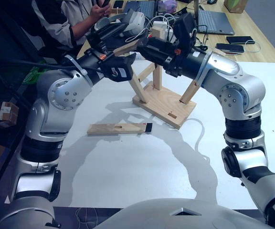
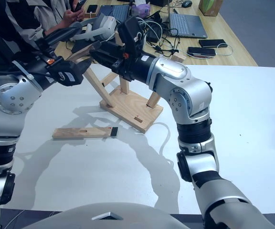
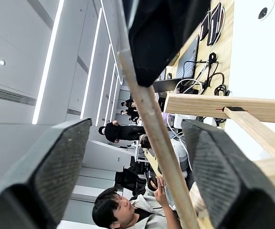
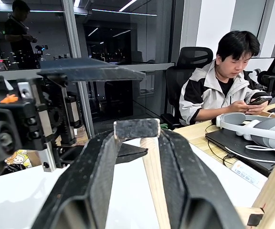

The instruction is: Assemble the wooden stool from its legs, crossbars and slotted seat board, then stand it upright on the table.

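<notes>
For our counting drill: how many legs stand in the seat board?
3: left leg, back leg, right leg, all in the board; arms may hide more.

The white table (image 1: 142, 162) has a flat, matte top. A seat board (image 1: 163, 106) lies flat on it toward the far middle, slotted face up, with legs (image 1: 138, 88) standing out of it. Nearer, and to the robot's left of the board, a loose wooden bar (image 1: 116, 128) lies flat, apart from the board, with a black cap (image 1: 148, 127) on the end facing the board. What appears to be a thin cable shadow (image 1: 203, 131) curves across the top from the board's near corner.
</notes>
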Motion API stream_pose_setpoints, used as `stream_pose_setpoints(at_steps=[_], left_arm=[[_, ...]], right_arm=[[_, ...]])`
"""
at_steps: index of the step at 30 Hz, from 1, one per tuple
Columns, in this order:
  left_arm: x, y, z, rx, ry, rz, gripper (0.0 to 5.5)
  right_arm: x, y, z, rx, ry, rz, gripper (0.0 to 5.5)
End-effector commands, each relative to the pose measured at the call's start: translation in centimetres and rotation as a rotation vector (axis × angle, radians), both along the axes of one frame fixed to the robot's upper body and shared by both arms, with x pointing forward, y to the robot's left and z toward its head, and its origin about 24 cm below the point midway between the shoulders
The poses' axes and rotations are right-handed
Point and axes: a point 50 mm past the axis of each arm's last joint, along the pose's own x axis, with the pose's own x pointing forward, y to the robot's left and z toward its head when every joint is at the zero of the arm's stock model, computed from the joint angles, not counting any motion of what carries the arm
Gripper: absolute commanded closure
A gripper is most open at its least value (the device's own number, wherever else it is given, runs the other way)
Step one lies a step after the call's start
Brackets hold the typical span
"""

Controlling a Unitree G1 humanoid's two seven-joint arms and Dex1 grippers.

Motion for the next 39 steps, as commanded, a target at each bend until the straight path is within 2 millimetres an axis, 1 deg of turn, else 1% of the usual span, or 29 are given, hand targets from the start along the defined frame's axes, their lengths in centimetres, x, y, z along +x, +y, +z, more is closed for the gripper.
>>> stream_pose_setpoints(at_steps=[1, 3, 4, 13, 16, 20, 21, 23, 26, 28, 29, 30, 32, 33, 34, 35, 37, 39], left_arm=[[0.1, -0.2, -0.7, -0.005, 0.073, 0.010, 2.56], [0.1, 0.1, -1.0, 0.001, 0.099, 0.029, 2.87], [0.1, 0.2, -1.0, 0.002, 0.107, 0.033, 2.92], [0.2, 0.4, -1.2, 0.001, 0.138, 0.044, 4.39], [0.2, 0.3, -0.9, -0.005, 0.129, 0.038, 4.75], [0.1, 0.1, -0.6, -0.029, 0.115, 0.029, 5.03], [0.1, 0.0, -0.4, -0.043, 0.110, 0.024, 5.09], [0.1, 0.0, 0.2, -0.058, 0.078, 0.018, 5.09], [0.2, 0.3, 0.7, -0.045, 0.044, 0.026, 5.09], [0.2, 0.2, 0.8, -0.047, 0.040, 0.018, 5.09], [0.2, 0.2, 0.8, -0.048, 0.040, 0.014, 5.09], [0.2, 0.1, 0.8, -0.046, 0.040, 0.010, 5.09], [0.3, 0.0, 0.7, -0.042, 0.041, 0.006, 5.09], [0.3, 0.0, 0.7, -0.040, 0.041, 0.005, 5.09], [0.3, 0.0, 0.7, -0.039, 0.042, 0.004, 5.09], [0.4, -0.1, 0.7, -0.039, 0.042, 0.000, 5.09], [0.2, -0.3, 0.7, -0.041, 0.050, -0.031, 5.09], [-0.2, -0.7, 0.6, -0.045, 0.062, -0.075, 5.09]], right_arm=[[-0.3, 0.2, -0.2, -0.018, -0.006, 0.009, 4.24], [-0.2, 0.1, -0.2, -0.019, -0.011, 0.005, 4.24], [-0.2, 0.1, -0.1, -0.019, -0.012, 0.003, 4.24], [-0.1, -0.1, 0.0, -0.023, -0.027, -0.011, 4.24], [-0.1, -0.2, -0.1, -0.028, -0.031, -0.014, 4.24], [-0.3, -0.5, 0.1, -0.019, -0.041, 0.001, 4.24], [-0.3, -0.8, 0.3, -0.007, -0.043, 0.000, 4.24], [0.2, -2.1, 0.6, 0.038, -0.031, -0.033, 4.24], [0.7, -4.4, 0.9, 0.159, 0.028, -0.052, 4.24], [0.6, -4.9, 0.7, 0.180, 0.041, -0.034, 4.24], [0.4, -4.9, 0.5, 0.172, 0.044, -0.020, 3.84], [0.0, -4.7, 0.3, 0.165, 0.045, 0.013, 3.78], [-1.0, -4.2, -0.2, 0.150, 0.045, 0.094, 3.38], [-1.4, -4.1, -0.4, 0.147, 0.045, 0.119, 3.28], [-1.5, -4.1, -0.5, 0.146, 0.042, 0.123, 3.03], [-1.1, -4.4, -0.7, 0.140, 0.037, 0.081, 2.89], [0.4, -5.2, -1.5, 0.096, 0.031, -0.055, 2.65], [1.4, -5.3, -2.1, 0.057, 0.025, -0.135, 2.50]])
